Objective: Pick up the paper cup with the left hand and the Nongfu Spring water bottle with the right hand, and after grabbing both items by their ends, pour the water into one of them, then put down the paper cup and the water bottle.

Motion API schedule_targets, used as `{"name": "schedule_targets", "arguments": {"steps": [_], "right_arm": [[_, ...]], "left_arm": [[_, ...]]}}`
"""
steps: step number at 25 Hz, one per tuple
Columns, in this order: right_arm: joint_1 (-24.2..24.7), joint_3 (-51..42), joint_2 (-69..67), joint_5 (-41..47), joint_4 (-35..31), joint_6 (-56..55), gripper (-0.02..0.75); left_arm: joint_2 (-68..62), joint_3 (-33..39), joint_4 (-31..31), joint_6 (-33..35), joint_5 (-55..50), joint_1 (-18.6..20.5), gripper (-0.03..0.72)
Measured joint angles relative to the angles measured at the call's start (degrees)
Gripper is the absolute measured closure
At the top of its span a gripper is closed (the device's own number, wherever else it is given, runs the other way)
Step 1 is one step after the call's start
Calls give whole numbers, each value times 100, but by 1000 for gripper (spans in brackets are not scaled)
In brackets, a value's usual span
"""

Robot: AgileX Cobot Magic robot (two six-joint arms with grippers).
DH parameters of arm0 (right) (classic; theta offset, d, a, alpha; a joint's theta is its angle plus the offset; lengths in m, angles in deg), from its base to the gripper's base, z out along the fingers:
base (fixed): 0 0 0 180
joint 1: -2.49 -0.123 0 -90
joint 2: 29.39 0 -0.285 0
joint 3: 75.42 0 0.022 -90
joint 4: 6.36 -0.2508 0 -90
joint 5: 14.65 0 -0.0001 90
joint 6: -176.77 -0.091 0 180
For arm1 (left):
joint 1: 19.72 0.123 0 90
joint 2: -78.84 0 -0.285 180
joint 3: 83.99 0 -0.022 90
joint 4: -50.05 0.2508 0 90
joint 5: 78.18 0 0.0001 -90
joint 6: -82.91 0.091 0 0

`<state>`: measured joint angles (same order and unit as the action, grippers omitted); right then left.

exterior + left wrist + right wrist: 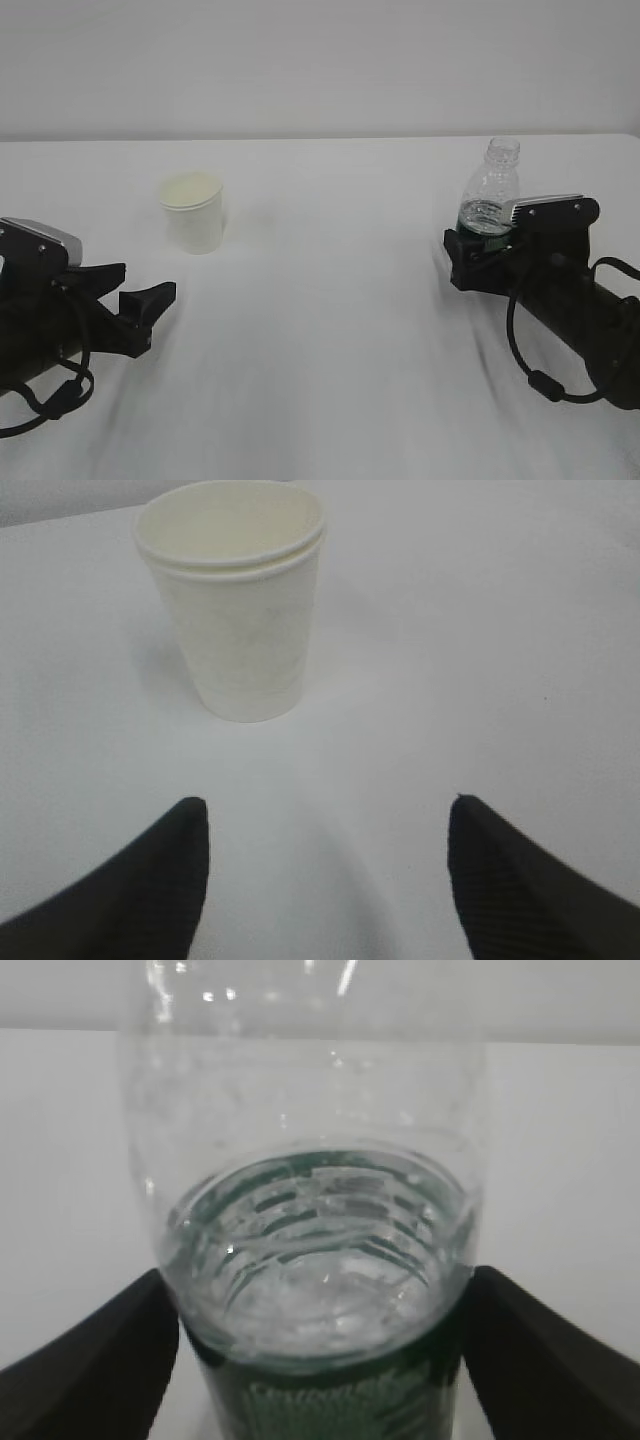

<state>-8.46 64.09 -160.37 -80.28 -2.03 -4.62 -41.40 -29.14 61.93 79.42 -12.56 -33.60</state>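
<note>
The white paper cup [192, 212] stands upright on the table, left of centre. In the left wrist view the paper cup [235, 600] is ahead of my left gripper [327, 805], clear of both fingers. My left gripper [148, 282] is open and empty, low over the table. The capless Nongfu Spring water bottle [492, 185] stands upright at the right with water [485, 215] in its lower part. My right gripper [480, 245] is open, with a finger on either side of the bottle's green label. Close up, the bottle [310, 1110] fills the space between the fingers of the right gripper [320, 1278].
Everything rests on a white table [330, 330] that runs back to a pale wall. Bare tabletop lies between the cup and the bottle, and in front of both.
</note>
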Motion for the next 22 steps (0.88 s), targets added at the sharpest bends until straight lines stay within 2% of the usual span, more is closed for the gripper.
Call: {"name": "schedule_targets", "arguments": {"steps": [22], "right_arm": [[0,467,-357,0,-140,0,83]], "left_arm": [[-42,0,-3,0,0,0,155]]}}
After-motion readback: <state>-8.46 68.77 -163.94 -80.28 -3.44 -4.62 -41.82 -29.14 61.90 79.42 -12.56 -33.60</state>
